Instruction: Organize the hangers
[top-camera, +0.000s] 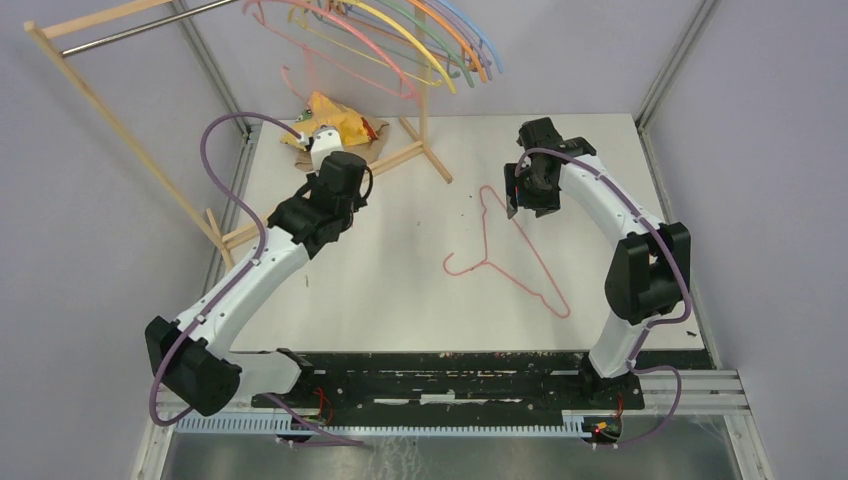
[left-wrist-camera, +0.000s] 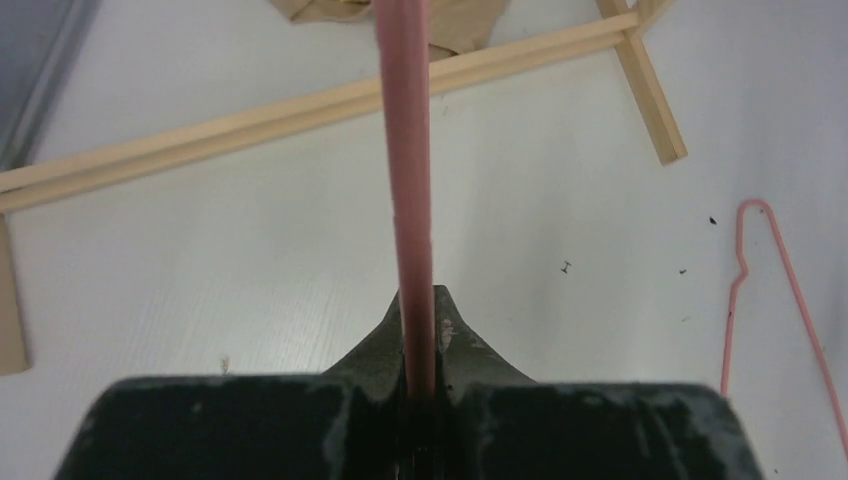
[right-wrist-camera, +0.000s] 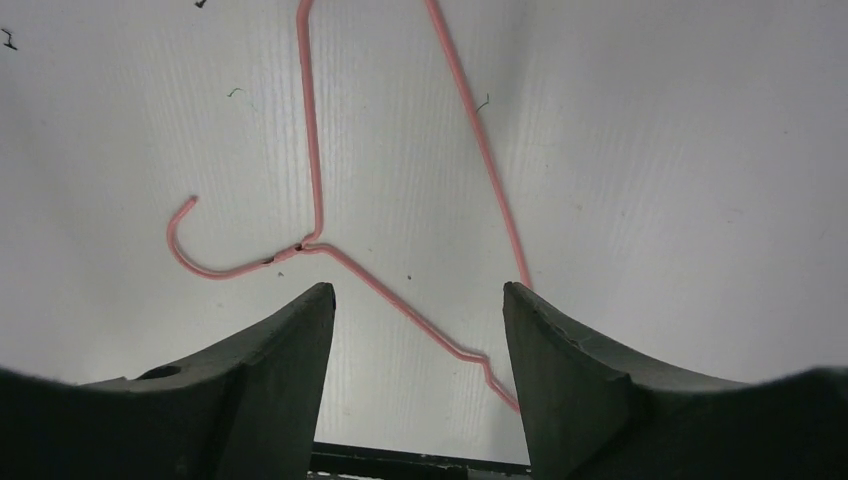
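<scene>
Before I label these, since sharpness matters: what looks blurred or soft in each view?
Left wrist: the held pink hanger is soft, close to the lens; the table behind is sharper. Right wrist: the open jaws blur, while the lying pink hanger is crisp. Top external: even light, sharp throughout.

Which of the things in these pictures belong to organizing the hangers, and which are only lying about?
Belong to the job:
- coloured hangers on the rail
- held pink hanger, clamped in the left gripper
- loose pink hanger, flat on the table below the open right gripper

Not part of it:
- wooden rack, only the support
- yellow plastic bag at its foot
</scene>
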